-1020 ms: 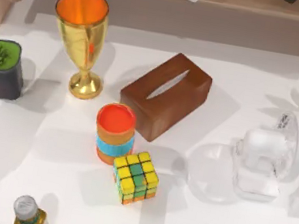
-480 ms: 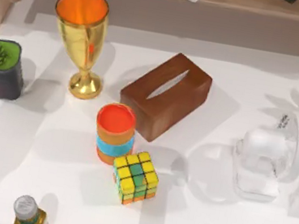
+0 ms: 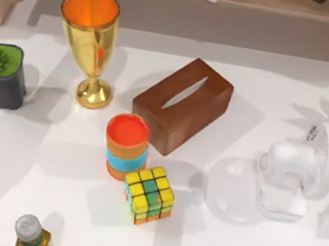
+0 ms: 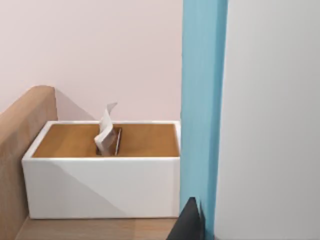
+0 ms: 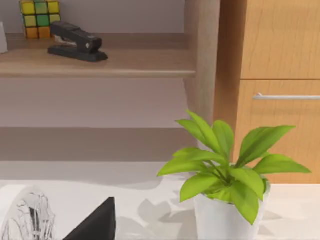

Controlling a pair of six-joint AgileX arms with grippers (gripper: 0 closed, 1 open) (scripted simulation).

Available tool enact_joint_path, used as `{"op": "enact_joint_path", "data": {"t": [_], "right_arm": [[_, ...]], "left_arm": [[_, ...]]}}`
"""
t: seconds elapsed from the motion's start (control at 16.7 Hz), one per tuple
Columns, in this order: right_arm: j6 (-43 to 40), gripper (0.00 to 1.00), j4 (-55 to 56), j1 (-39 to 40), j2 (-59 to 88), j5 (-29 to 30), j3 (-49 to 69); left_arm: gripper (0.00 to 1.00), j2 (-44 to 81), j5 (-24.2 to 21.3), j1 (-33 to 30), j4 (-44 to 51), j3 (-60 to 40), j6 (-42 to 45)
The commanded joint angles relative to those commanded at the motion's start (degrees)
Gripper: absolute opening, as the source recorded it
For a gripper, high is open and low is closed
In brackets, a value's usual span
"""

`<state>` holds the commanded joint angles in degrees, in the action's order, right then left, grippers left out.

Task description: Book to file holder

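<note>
Book with a blue spine and pale grey cover (image 4: pixel 260 100), stood upright, taking up most of the left wrist view: it is off the table and up in the left gripper (image 4: pixel 192 225), whose one visible dark finger lies against the foot of the spine, so I read the jaws as pinched on the book. Beyond it, a white open-topped box with a brown inside and a curl of paper (image 4: pixel 102 167) sits on a wooden shelf against a pink wall. Step in hand, as I judge it: carrying, with placing not yet done. The next move calls for keeping the book vertical, lining its spine with a slot of the file holder, lowering, then letting go. Left arm seems raised and level, wrist camera looking straight across the shelf. Right gripper (image 5: pixel 95 222) idle low over the table's right side, near a leafy green plant in a white pot (image 5: pixel 225 200); cannot tell its grip. On the table, by size: brown wooden tissue box (image 3: pixel 181 104), gold goblet with orange bowl (image 3: pixel 92 29), white fan (image 3: pixel 291 176), orange-and-blue banded cup (image 3: pixel 126 145), colour cube (image 3: pixel 149 194).
</note>
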<state>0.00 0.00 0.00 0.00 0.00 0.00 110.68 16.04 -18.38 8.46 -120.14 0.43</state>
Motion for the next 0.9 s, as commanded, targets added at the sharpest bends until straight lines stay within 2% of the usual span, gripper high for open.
{"op": "enact_joint_path", "data": {"t": [0.24,0.42,0.66,0.9], "right_arm": [[0.00,1.00,0.00,0.00,0.00,0.00,0.00],[0.00,1.00,0.00,0.00,0.00,0.00,0.00],[0.00,1.00,0.00,0.00,0.00,0.00,0.00],[0.00,1.00,0.00,0.00,0.00,0.00,0.00]], "left_arm": [[0.00,-0.80,-0.21,0.35,-0.43,0.25,0.42],[0.00,-4.79,-2.08,3.94,-2.88,1.81,3.64],[0.00,-12.21,-6.43,14.73,-7.89,8.96,12.78],[0.00,-17.39,-11.89,29.40,-13.20,21.77,26.02]]}}
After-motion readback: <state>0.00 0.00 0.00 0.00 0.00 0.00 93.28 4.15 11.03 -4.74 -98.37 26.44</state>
